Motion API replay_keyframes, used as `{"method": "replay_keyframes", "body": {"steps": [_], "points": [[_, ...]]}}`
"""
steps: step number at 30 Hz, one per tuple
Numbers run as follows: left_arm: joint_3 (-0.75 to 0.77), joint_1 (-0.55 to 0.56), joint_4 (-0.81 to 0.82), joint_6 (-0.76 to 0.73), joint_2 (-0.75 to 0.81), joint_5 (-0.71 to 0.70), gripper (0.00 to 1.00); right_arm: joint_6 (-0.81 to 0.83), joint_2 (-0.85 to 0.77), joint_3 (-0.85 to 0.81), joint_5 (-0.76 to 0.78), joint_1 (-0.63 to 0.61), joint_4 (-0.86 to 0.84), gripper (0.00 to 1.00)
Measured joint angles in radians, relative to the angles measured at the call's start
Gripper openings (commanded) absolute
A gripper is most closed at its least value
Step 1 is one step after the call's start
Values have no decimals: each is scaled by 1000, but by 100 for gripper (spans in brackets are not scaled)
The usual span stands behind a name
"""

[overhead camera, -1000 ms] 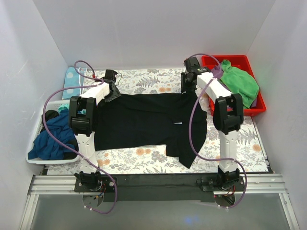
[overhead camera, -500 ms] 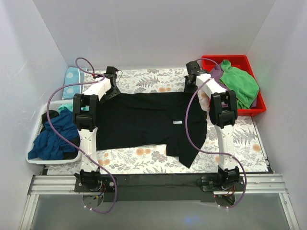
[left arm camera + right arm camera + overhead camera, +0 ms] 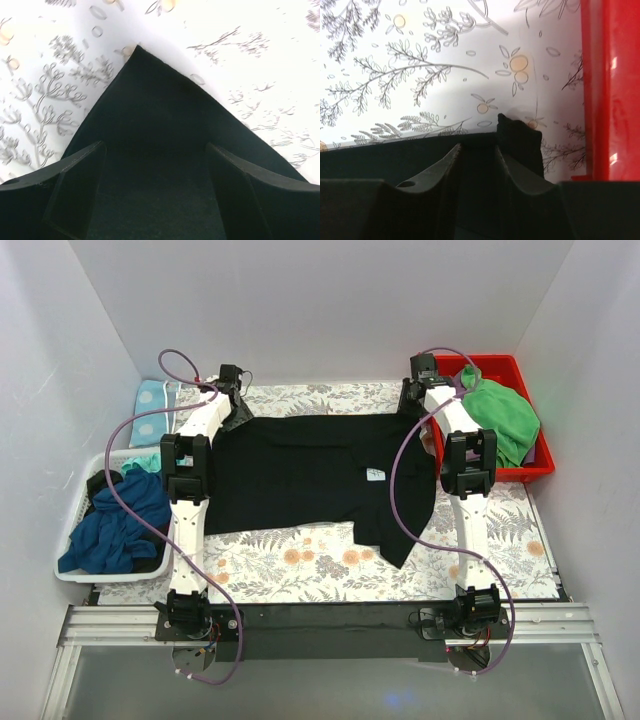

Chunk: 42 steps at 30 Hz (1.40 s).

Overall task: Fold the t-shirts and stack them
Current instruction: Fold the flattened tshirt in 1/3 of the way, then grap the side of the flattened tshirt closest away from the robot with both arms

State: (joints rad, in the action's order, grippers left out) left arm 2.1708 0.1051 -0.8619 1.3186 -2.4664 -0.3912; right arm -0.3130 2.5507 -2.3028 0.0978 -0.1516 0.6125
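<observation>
A large black t-shirt lies spread on the floral table, with a small white label near its right side and a sleeve hanging toward the near right. My left gripper is over the shirt's far left corner. In the left wrist view the gripper has its jaws wide apart, with the black corner lying flat between them. My right gripper is at the far right corner. In the right wrist view the gripper is nearly closed, with the shirt's edge loose between its jaws.
A red bin holding a green cloth stands at the far right, close to my right gripper. A white basket at the left holds a dark blue shirt and a teal one. A light blue dotted cloth lies at the far left.
Both grippers moved toward the far side and apart, dragging the black shirt's far edge with them. The shirt now lies farther back and flatter.
</observation>
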Motion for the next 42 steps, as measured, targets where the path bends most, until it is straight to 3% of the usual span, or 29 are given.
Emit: {"method": "replay_keyframes", "body": {"steps": [10,17,22,29,34,42], "points": [[-63,-18,115,-68,40,48,85,72,-58,0,-14,7,-70,41],[-218,-19,173,-109,227,33,86,102,-228,13,-14,8,-94,42],[-476,-9,257,-115,467,-23,84,111,-376,128,0,-4,-116,41],[-1039,78,378,-129,816,-126,84,132,-484,356,18,-77,-114,39],[-1218,94,369,-112,918,-153,84,129,-488,483,-5,-126,-97,37],[-1340,99,332,-63,998,-193,79,114,-488,538,-20,-129,-86,35]]}}
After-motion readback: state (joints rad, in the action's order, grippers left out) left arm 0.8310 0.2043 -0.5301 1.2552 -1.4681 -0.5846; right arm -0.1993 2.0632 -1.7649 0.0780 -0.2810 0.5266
